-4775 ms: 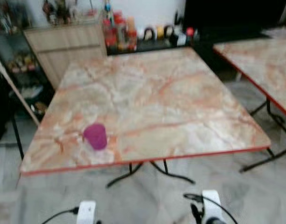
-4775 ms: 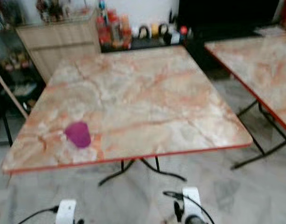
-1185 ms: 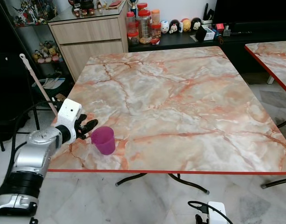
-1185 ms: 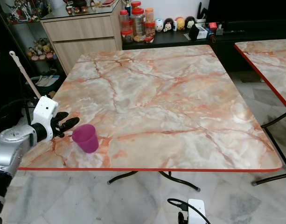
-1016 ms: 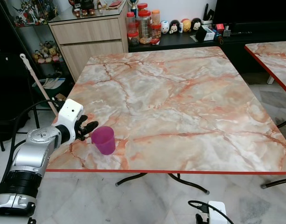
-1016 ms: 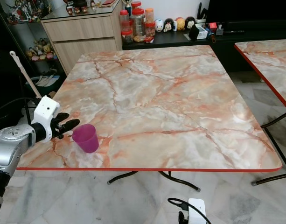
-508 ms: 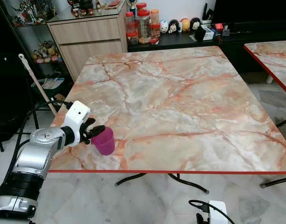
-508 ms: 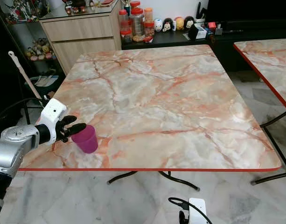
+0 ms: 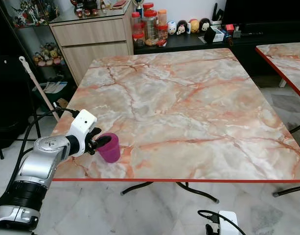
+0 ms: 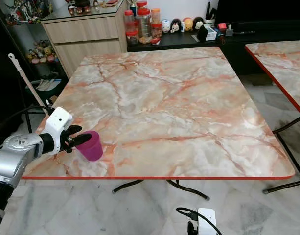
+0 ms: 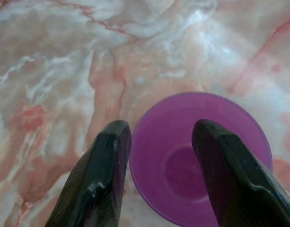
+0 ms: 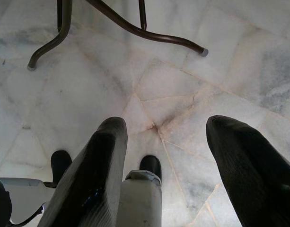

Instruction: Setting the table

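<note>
Left pincer (image 11: 156, 142), spread open, straddles the purple cup's (image 11: 215, 156) rim, arm reaching forward.

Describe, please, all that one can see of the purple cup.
The purple cup is a small, plain tumbler, plastic by its look, narrower at the base. It stands upright and empty near the marble table's front-left corner. The left gripper straddles its rim: one finger over the opening, the other outside the wall.

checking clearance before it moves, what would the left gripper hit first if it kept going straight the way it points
The purple cup. The left gripper points right at it, its open jaws straddling the near rim, one finger outside the wall and one over the mouth, so the rim comes first.
</note>
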Robot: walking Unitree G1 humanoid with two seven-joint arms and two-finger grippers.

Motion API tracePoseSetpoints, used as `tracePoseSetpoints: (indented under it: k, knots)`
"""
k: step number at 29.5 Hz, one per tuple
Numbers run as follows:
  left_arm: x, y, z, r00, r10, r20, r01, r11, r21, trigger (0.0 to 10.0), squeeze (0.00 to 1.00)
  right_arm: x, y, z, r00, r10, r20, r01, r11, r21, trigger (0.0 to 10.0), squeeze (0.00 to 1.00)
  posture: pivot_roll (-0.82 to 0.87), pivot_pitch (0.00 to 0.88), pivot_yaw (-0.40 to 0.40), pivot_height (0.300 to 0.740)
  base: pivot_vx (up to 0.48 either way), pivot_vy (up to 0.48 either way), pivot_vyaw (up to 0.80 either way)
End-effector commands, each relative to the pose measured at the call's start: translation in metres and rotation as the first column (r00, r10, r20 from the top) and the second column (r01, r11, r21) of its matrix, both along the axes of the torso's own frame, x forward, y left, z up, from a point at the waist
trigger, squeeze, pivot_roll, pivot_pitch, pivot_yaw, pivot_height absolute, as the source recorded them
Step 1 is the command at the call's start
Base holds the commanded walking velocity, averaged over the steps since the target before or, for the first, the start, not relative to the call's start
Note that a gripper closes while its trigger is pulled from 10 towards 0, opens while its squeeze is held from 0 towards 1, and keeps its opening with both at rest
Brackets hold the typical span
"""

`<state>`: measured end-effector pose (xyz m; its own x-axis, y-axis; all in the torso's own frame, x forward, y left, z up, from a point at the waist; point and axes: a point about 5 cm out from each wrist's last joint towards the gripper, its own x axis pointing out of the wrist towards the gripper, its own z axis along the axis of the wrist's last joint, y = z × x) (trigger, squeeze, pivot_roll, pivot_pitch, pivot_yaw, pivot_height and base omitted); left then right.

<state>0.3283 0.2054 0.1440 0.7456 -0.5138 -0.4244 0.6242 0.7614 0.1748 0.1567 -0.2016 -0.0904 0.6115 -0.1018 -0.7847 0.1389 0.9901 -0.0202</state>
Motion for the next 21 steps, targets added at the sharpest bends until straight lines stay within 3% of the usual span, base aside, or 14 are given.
tracePoseSetpoints:
  k: [1, 21]
  knots:
    - [0.003, 0.0004, 0.0045, 1.0, -0.004, 0.009, 0.004, 1.0, 0.015, 10.0, 0.0, 0.0005, 0.0022, -0.0003, 1.0, -0.009, -0.001, 0.009, 1.0, 0.009, 10.0, 0.0, -0.03, 0.0, 0.085, 0.74, 0.0, 0.0, 0.0]
    - [0.0076, 0.0017, -0.0017, 1.0, 0.008, -0.006, -0.007, 0.998, 0.067, 10.0, 0.0, 0.0016, 0.0035, 0.0, 1.0, -0.012, 0.002, 0.012, 1.0, 0.014, 10.0, 0.0, -0.03, 0.0, 0.09, 0.74, 0.0, 0.0, 0.0]
